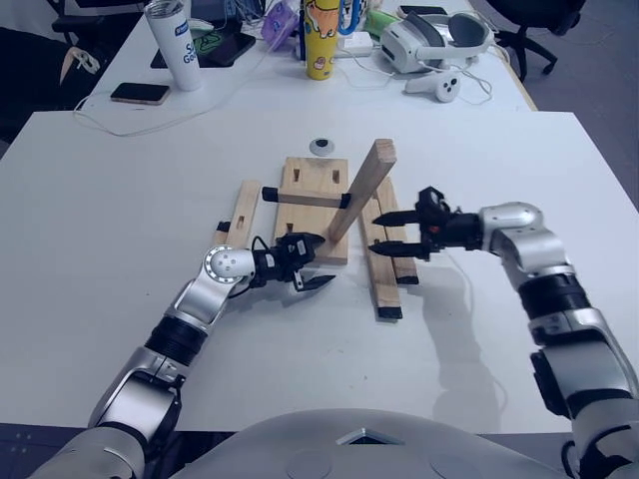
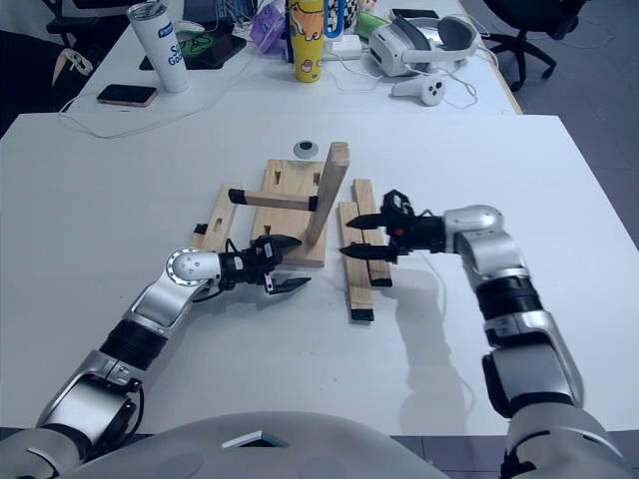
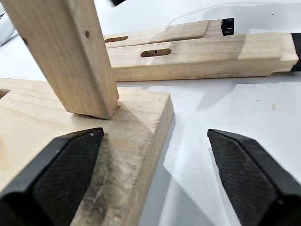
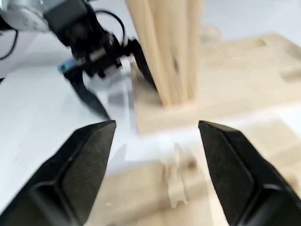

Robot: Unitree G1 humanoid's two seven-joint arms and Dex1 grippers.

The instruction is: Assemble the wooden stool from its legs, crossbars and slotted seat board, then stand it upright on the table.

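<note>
Looking down from the head camera, you see the seat board lying flat mid-table, with one leg planted at its near right corner. That leg is not plumb: its long axis rises from the board and leans away from you and to your right. A crossbar runs from the middle of the leg out to the left, level above the board and across your line of sight. Two loose legs lie side by side just right of the board, and another lies to its left; all three point away from you.

Your left gripper sits at the board's near edge with its fingers spread wide and nothing between them. Your right gripper hovers over the two loose legs beside the standing one, also spread wide and holding nothing.

The left wrist view adds what the head view cannot. The leg's foot meets the board's top face near the corner, and one finger overlaps the board edge while the other is over bare table. It also shows the slots cut in the two loose legs beyond. The right wrist view looks past the standing leg to the left gripper on the far side.
</note>
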